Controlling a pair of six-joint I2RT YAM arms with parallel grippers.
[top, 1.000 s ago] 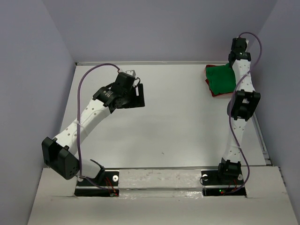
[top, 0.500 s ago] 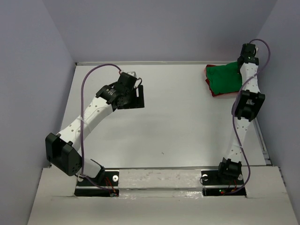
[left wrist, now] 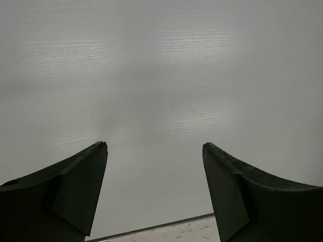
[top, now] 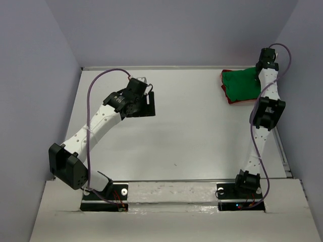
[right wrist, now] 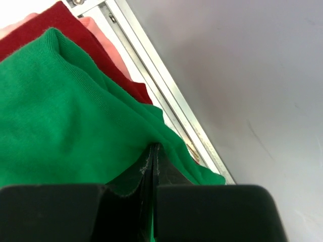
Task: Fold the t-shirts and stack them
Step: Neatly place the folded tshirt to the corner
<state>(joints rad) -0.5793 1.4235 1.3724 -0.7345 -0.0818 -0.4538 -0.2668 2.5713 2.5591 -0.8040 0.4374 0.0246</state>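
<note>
Table (top: 202, 131): plain white-grey, with faint fine horizontal streaks in the left wrist view.
Walls (top: 176, 30): pale lavender-grey, unpatterned.
Green t-shirt (top: 242, 84), at 2 o'clock of the top view: bright solid green, no print, with a fine knit texture in the right wrist view.
Red t-shirt (right wrist: 65, 22): dark red, plain. In the top view it shows as a thin border at the green one's 6 and 9 o'clock edges.
A pale salmon patch (right wrist: 101, 30) sits beside the red cloth, towards 12 o'clock of the right wrist view.
Left arm (top: 96, 126) and right arm (top: 257, 141): white links, black joints, purple cables (top: 90, 101).
Left gripper (left wrist: 154, 144) and right gripper (right wrist: 154, 151): black.
Rail (right wrist: 151, 85): silver.
</note>
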